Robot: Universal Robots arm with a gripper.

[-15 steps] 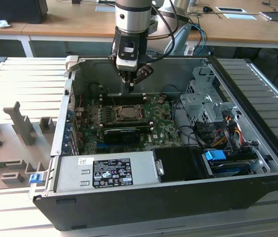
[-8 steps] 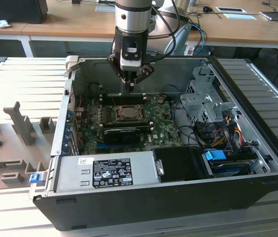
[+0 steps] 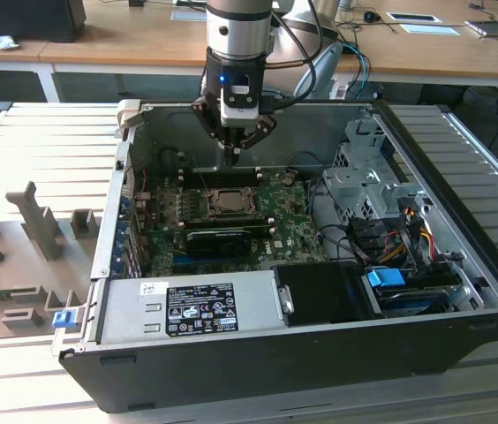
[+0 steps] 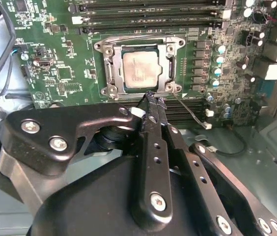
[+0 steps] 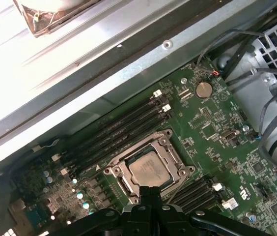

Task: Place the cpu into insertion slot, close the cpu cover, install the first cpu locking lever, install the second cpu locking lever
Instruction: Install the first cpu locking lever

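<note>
Cpu (image 4: pixel 141 69), pale silver-grey square, lies flat, framed by cpu cover (image 4: pixel 113 69).

silver-grey cpu (image 4: pixel 139 70), green motherboard (image 4: pixel 65 73), black case (image 3: pixel 320 353)

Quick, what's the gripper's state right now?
Gripper: shut, tips together at the edge of the cpu cover, nothing visible between them.

The arm (image 3: pixel 238 26) hangs vertical, its tool (image 3: pixel 231 159) pointing down, fingertips pressed together
</note>
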